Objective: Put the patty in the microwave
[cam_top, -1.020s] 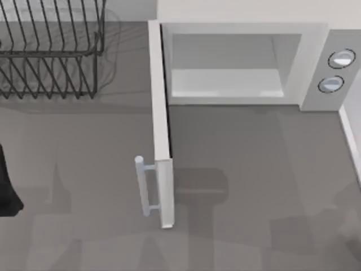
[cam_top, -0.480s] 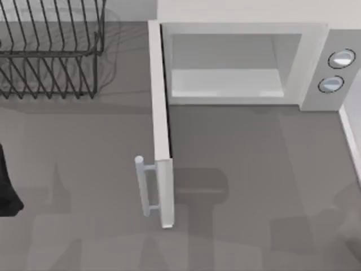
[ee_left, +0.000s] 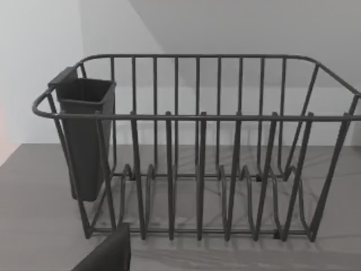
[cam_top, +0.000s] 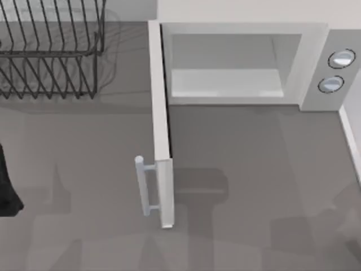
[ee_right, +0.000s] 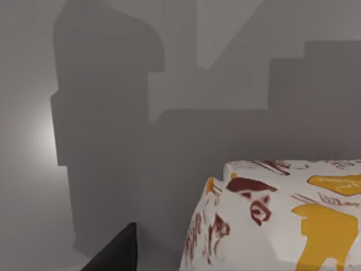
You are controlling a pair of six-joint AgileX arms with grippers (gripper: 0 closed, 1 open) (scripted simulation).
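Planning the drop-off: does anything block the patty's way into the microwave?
Nothing visible blocks it. The microwave has its door wide open at the opening's left, and its cavity holds nothing. The patty lies close before the right wrist camera.

No visible change since earlier.

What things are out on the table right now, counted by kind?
Microwave, door open: 1
Dial, on the microwave: 2
Wire dish rack: 1
Dark cup hung on the rack: 1
White, yellow and red printed item: 1
Total: 6
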